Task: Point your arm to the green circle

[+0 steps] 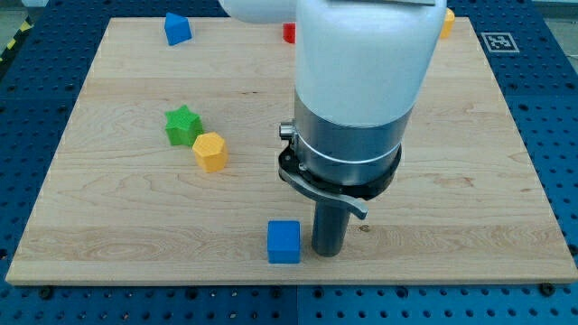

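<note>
No green circle shows in the camera view; the arm's white body hides much of the board's middle and top. My tip (327, 252) rests on the board near the view's bottom, just right of a blue cube (284, 242), with a narrow gap between them. A green star block (183, 125) lies at the view's left, with a yellow hexagon block (209, 151) touching its lower right side.
A blue block (177, 29) sits near the board's top left. A red block (289, 33) and a yellow block (447, 22) peek out beside the arm at the top. The wooden board (470, 208) lies on a blue perforated table.
</note>
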You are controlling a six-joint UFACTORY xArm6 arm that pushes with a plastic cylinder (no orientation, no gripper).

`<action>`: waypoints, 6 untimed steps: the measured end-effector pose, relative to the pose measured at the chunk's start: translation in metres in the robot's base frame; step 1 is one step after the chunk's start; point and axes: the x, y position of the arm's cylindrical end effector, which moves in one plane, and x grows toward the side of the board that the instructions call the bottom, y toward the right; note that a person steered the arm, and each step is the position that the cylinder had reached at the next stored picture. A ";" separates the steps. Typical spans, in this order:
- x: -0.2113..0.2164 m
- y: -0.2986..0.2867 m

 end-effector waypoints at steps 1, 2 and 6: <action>0.000 0.000; -0.007 0.000; -0.094 -0.071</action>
